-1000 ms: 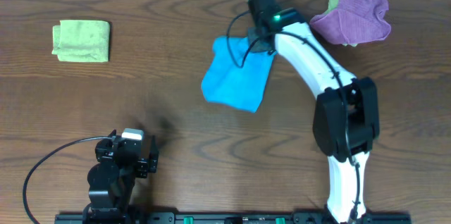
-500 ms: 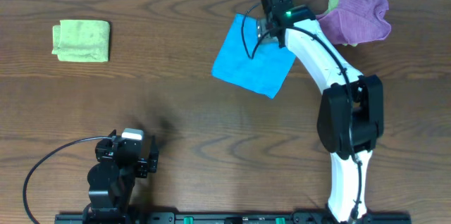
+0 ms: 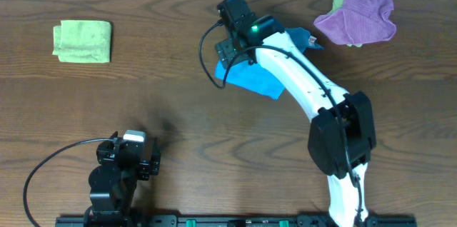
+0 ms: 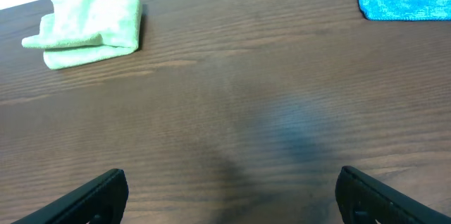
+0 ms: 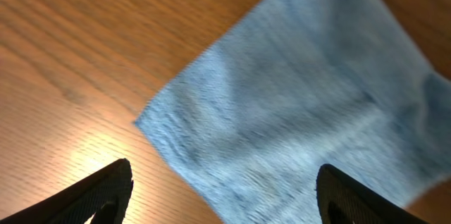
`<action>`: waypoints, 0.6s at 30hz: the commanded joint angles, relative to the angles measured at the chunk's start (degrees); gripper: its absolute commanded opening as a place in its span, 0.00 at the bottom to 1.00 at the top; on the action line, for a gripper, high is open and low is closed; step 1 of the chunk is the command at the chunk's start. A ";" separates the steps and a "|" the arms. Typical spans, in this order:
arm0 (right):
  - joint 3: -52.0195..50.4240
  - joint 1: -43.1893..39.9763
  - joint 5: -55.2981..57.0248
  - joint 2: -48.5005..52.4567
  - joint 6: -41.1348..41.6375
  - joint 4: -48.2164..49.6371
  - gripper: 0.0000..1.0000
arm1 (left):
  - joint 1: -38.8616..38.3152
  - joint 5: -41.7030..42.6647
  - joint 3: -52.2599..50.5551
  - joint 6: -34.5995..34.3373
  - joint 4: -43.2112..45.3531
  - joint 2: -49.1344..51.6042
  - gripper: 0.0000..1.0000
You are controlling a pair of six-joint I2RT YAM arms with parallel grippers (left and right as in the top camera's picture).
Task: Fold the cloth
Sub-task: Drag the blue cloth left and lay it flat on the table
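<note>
Directly beneath the right tool [image 5: 224, 185], spread wide and empty, lies the blue cloth [image 5: 296, 97].

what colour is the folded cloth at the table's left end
The folded cloth is light green, clearest overhead.

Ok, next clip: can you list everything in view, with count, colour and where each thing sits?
table: one, dark brown wood, fills the overhead view
blue cloth: one, blue, top centre, partly hidden under the right arm
folded cloth: one, light green, top left
crumpled cloth: one, purple, top right, with a yellow-green patch at its left edge
left gripper: one, black, open, over bare table near the bottom left
right gripper: one, black, open, above the blue cloth
</note>
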 commanded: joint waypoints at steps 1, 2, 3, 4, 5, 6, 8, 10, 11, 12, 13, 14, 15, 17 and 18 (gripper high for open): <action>0.70 0.15 -3.06 3.17 -0.96 0.70 0.84 | 0.13 -0.66 -0.76 1.01 -0.24 -0.35 0.95; 0.70 0.15 -4.11 3.89 -0.96 1.07 0.84 | 0.13 -0.66 -0.76 1.01 -0.24 -0.35 0.95; 0.70 0.02 -4.81 4.68 -0.94 1.53 0.84 | 0.13 -0.66 -0.76 1.01 -0.24 -0.35 0.95; 0.70 -0.11 -5.62 5.55 -0.96 1.95 0.84 | 0.13 -0.66 -0.76 1.01 -0.24 -0.35 0.95; 0.70 -0.24 -6.40 6.40 -0.94 2.19 0.84 | 0.13 -0.66 -0.76 1.01 -0.24 -0.35 0.95; 0.70 -0.37 -7.17 7.15 -0.94 2.32 0.83 | 0.13 -0.66 -0.76 1.01 -0.24 -0.35 0.95; 0.70 -0.46 -9.05 8.76 -0.90 2.27 0.83 | 0.13 -0.66 -0.76 1.01 -0.24 -0.35 0.95; 0.70 -0.48 -10.14 10.14 -0.66 2.43 0.83 | 0.13 -0.66 -0.76 1.01 -0.24 -0.35 0.95; 0.70 -0.48 -10.47 10.67 -0.48 2.45 0.83 | 0.13 -0.66 -0.76 1.01 -0.24 -0.35 0.95; 0.70 -0.46 -10.49 10.99 -0.17 2.45 0.83 | 0.13 -0.66 -0.76 1.01 -0.24 -0.35 0.95; 0.70 -0.42 -10.51 11.17 -0.07 2.40 0.83 | 0.13 -0.66 -0.76 1.01 -0.24 -0.35 0.95; 0.70 -0.37 -10.71 11.54 -0.07 2.56 0.83 | 0.13 -0.66 -0.76 1.01 -0.24 -0.35 0.95; 0.70 -0.37 -10.71 11.78 -0.09 2.69 0.83 | 0.13 -0.66 -0.76 1.01 -0.24 -0.35 0.95; 0.70 -0.42 -10.69 11.96 -0.07 2.99 0.82 | 0.13 -0.66 -0.76 1.01 -0.24 -0.35 0.95; 0.70 -0.44 -10.69 11.96 -0.09 3.19 0.82 | 0.13 -0.66 -0.76 1.01 -0.24 -0.35 0.95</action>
